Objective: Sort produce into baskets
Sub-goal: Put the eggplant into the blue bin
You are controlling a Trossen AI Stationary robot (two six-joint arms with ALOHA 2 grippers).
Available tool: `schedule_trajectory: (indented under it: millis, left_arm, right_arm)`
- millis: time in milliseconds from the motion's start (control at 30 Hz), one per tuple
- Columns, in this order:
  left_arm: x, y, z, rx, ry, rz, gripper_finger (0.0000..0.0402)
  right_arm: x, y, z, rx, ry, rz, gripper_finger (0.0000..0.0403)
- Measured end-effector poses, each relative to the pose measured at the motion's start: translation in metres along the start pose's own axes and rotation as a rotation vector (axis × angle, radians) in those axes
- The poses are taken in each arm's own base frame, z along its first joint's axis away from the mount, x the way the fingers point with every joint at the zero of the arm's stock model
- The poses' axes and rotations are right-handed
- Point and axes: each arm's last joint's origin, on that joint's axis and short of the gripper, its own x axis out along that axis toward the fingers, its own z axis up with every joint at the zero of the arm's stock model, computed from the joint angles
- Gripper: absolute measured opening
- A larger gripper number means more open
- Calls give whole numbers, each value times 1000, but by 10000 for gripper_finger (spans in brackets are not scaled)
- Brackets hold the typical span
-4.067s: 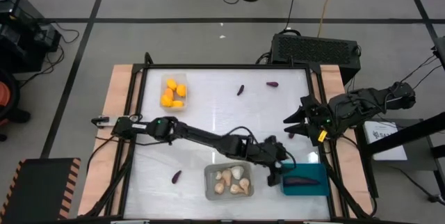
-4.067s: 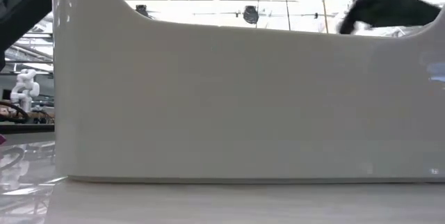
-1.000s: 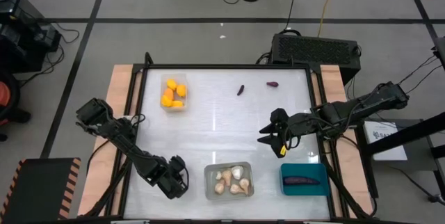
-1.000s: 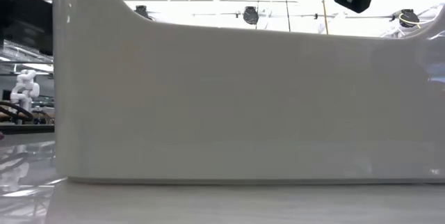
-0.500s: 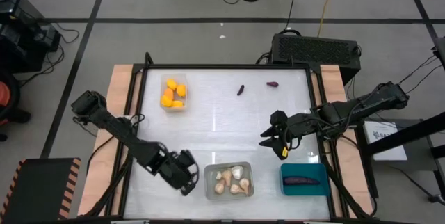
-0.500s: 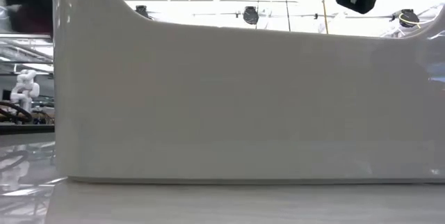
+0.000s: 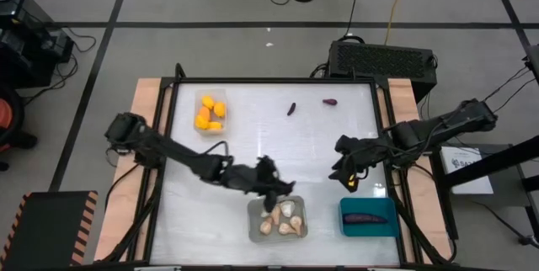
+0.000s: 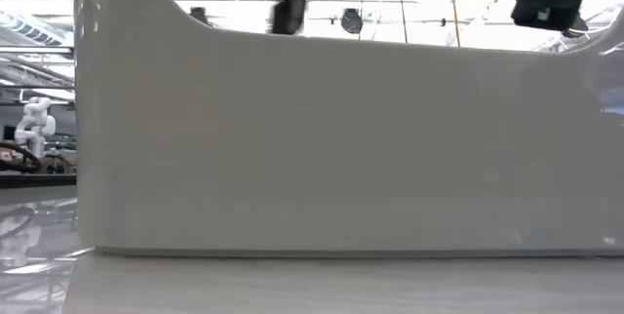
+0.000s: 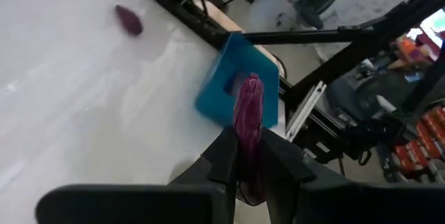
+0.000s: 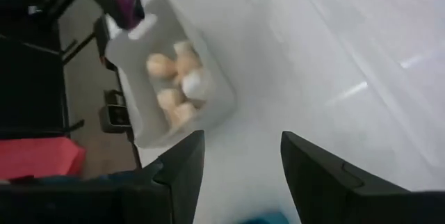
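My left gripper [image 7: 274, 192] is shut on a dark purple eggplant [image 9: 248, 123] and hovers at the far edge of the grey basket [image 7: 278, 219], which holds several cream garlic bulbs [image 10: 177, 78]. The teal basket [image 7: 368, 218] at the near right holds one eggplant [image 7: 366, 217]. Two more eggplants [image 7: 291, 108] [image 7: 329, 101] lie on the table's far part. The clear basket [image 7: 210, 111] at the far left holds orange pieces. My right gripper [image 7: 345, 172] stands open over the table, on the far side of the teal basket. My left gripper pinches the eggplant between its two fingers [image 9: 224, 156]. The eggplant lies lengthwise along them. Its free end [image 9: 250, 85] sticks out past the fingertips. It is lifted clear of the table, as the right wrist view [image 10: 126, 5] also shows.
A black vented box [image 7: 381, 56] stands beyond the table's far right corner. Open white tabletop [image 7: 253, 140] lies between the baskets. In the low view a pale basket wall [image 8: 341, 148] fills the picture and hides the table behind it.
My left gripper has swung from the near left of the table toward the right edge and a little farther back, carrying the eggplant off the table, and now hangs at the grey basket's far edge. My right gripper has drifted slightly toward the right edge.
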Motion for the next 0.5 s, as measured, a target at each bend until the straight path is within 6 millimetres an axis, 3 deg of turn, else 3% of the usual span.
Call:
schedule_trajectory:
  millis: [333,500]
  left_arm:
    - [116,-7,32,148,21,-166,52]
    - [167,-5,37,192,-17,-209,52]
  right_arm:
    - [-36,-20,-26,64,94,-90,183]
    - [-49,-32,-35,103,95,-169,183]
